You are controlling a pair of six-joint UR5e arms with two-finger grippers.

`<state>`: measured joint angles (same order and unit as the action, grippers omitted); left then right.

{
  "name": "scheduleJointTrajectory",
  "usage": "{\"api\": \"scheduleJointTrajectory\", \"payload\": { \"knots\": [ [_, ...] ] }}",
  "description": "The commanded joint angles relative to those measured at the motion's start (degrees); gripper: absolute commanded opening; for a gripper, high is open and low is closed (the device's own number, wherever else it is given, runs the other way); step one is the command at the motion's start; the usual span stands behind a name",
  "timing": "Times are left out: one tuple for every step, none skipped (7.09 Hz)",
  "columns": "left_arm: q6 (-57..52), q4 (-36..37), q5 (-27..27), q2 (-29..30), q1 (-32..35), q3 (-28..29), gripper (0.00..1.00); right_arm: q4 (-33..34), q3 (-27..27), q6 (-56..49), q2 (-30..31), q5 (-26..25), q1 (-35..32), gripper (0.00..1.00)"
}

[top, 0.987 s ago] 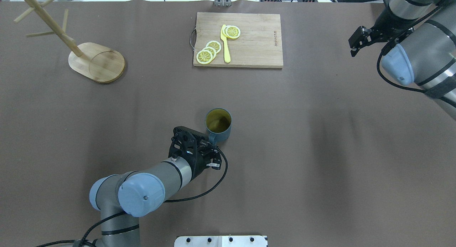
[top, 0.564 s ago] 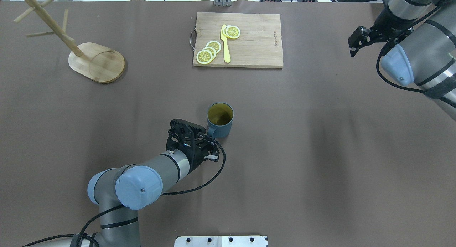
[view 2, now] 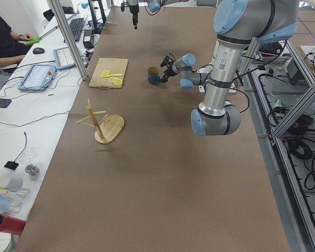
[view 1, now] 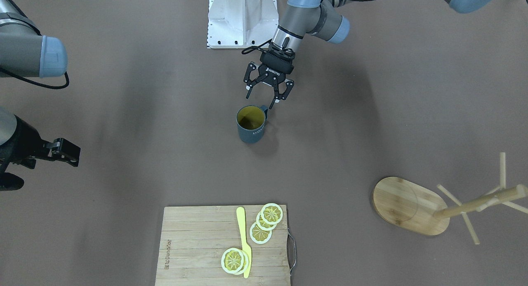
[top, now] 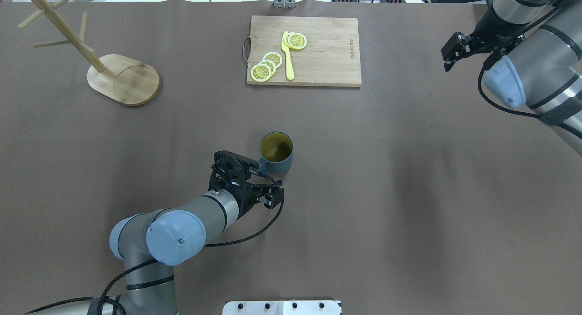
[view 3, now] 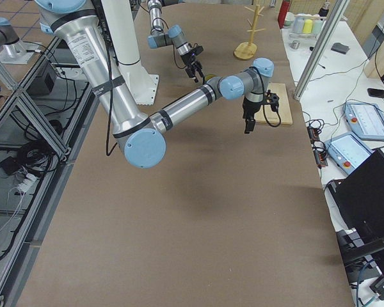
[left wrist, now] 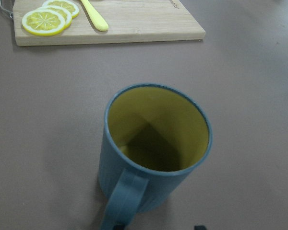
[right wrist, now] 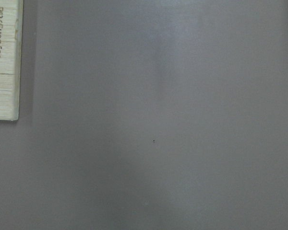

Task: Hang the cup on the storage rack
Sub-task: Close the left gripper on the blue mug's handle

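Centre of the bench (top: 386, 192): cup (top: 276, 153) sits upright, yellow inside showing, handle pointing back at the left end effector (view 1: 260, 102). Its fingers are spread apart with the tips right at the handle; can't tell if they touch it. Rack (top: 123, 80) stands well apart at the far left corner. Right end effector (top: 450, 56) hangs above the bench to the right of the cutting board (top: 318, 56), fingers apart.

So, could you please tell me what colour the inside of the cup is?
Yellow, inside a slate-blue cup; it shows best in the left wrist-mounted view.
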<state>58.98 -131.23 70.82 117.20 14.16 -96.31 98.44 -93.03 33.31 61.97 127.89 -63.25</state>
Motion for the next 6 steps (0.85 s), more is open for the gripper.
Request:
{"api": "scheduleJointTrajectory", "payload": {
  "knots": [
    [-0.01, 0.01, -0.51, 0.05, -0.09, 0.34, 0.97, 0.0, -0.13, 0.62, -0.01, 0.0, 0.49, 1.0],
    [-0.44, 0.01, -0.51, 0.05, 0.34, 0.34, 0.97, 0.0, -0.13, 0.62, 0.08, -0.09, 0.49, 1.0],
    [-0.62, -0.08, -0.33, 0.05, 1.48, 0.34, 0.96, 0.0, -0.04, 0.62, 0.08, -0.09, 0.67, 1.0],
    [-0.62, -0.08, 0.02, 0.13, 2.27, 0.34, 0.96, 0.0, -0.04, 0.7, 0.08, -0.09, 0.76, 1.0],
    [-0.8, -1.73, 0.11, 0.05, 2.8, 0.43, 0.96, 0.0, -0.04, 0.7, 0.08, -0.09, 0.76, 1.0],
    [-3.24, -3.14, 0.28, 0.05, 2.98, 0.69, 0.96, 0.0, -0.04, 0.79, 0.08, -0.09, 0.93, 1.0]
  ]
}}
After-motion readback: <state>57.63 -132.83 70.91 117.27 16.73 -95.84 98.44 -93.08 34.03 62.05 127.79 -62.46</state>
